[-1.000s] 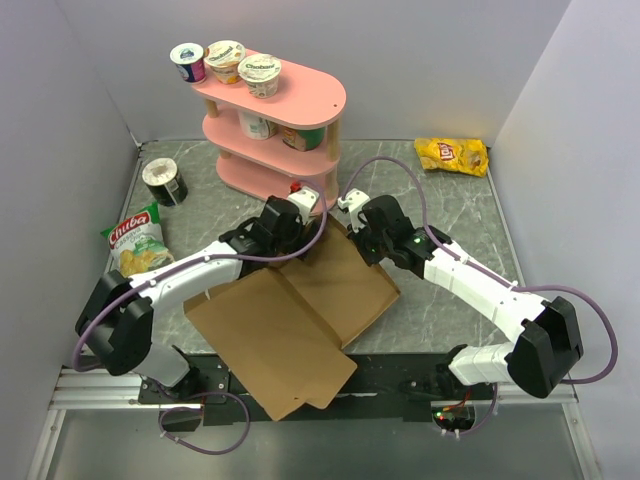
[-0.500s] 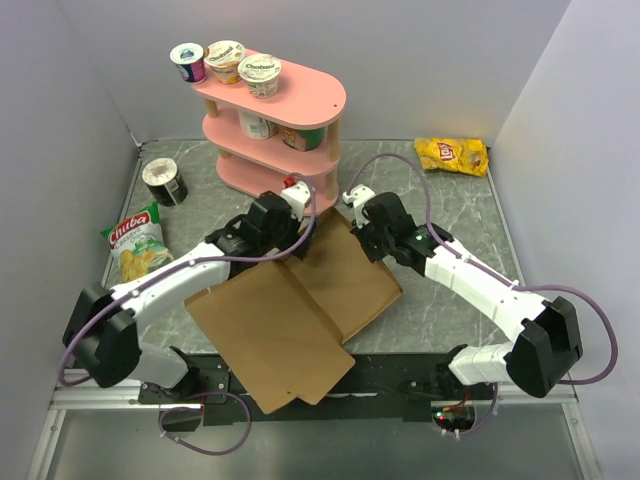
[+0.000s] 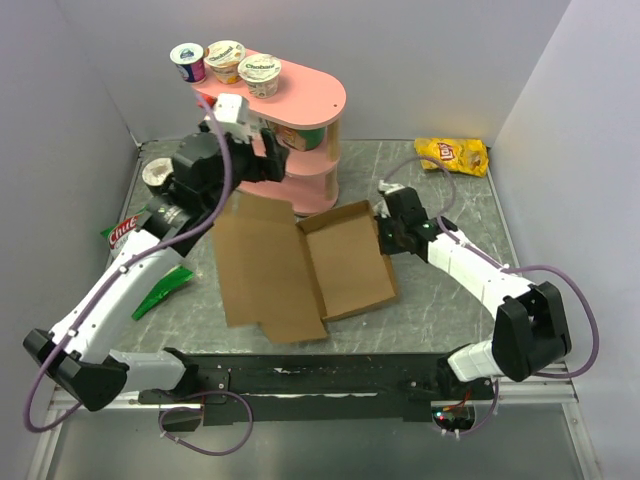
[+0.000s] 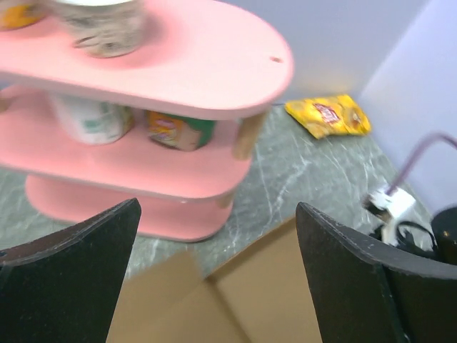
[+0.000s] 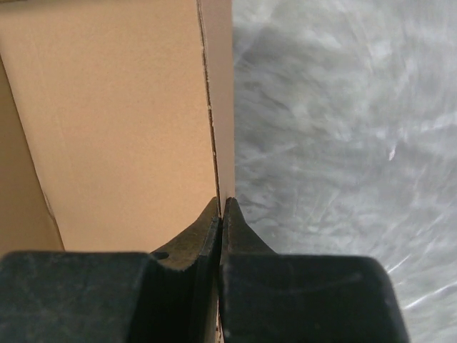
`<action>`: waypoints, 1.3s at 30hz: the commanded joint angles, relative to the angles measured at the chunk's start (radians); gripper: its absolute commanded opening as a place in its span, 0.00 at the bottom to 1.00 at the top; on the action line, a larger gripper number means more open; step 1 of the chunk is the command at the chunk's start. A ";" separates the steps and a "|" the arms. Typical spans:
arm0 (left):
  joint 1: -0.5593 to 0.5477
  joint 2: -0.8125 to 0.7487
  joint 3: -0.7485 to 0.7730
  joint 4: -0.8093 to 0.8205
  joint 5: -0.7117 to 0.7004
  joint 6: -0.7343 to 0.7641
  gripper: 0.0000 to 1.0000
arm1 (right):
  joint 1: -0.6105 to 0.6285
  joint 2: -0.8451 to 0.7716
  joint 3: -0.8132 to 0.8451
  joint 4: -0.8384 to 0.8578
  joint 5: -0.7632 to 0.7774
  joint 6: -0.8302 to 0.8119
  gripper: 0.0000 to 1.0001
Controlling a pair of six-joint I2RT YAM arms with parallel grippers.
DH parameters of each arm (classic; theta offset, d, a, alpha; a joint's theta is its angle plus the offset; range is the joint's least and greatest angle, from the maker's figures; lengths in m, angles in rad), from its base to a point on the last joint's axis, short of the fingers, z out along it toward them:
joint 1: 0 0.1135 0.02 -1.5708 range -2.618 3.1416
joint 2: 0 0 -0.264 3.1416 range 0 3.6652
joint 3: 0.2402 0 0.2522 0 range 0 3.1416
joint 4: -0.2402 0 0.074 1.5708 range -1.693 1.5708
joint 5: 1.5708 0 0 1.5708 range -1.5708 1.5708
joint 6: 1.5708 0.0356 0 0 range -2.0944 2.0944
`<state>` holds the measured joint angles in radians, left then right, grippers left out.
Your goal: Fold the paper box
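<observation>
The paper box [image 3: 300,270] is a brown cardboard sheet lying on the table with its panels spread and low walls raised on its right half. My right gripper [image 3: 383,238] is at the box's far right corner. In the right wrist view it [image 5: 222,204] is shut on the thin upright side wall of the box [image 5: 121,121]. My left gripper [image 3: 272,158] is raised high above the box's far left part, close to the pink shelf. In the left wrist view it [image 4: 218,214] is open and empty, with the box [image 4: 264,293] well below it.
A pink three-tier shelf [image 3: 290,120] with yogurt cups stands at the back, right in front of the left gripper. A yellow chip bag [image 3: 452,155] lies at the back right. A green chip bag [image 3: 128,232] and a round tin [image 3: 160,175] are at the left.
My left arm has lifted off the box and swung up and back toward the shelf. The box has shifted away from the near edge and turned. My right gripper has moved right, to the box's edge.
</observation>
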<state>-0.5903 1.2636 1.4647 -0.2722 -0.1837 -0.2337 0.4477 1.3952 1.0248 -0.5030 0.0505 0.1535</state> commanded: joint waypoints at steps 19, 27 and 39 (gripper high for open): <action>0.474 -0.085 -0.214 -0.257 0.633 -0.128 0.96 | -0.067 -0.107 -0.325 0.270 0.052 0.520 0.00; 0.423 0.005 -0.216 -0.257 0.716 -0.107 0.90 | -0.053 -0.156 -0.390 0.322 0.089 0.584 0.00; 0.187 0.108 -0.080 -0.377 0.327 -0.023 0.27 | -0.044 -0.196 -0.434 0.339 0.129 0.600 0.00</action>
<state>-0.3405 1.3556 1.3262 -0.6163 0.3252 -0.2890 0.3973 1.2320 0.5938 -0.2554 0.1181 0.7002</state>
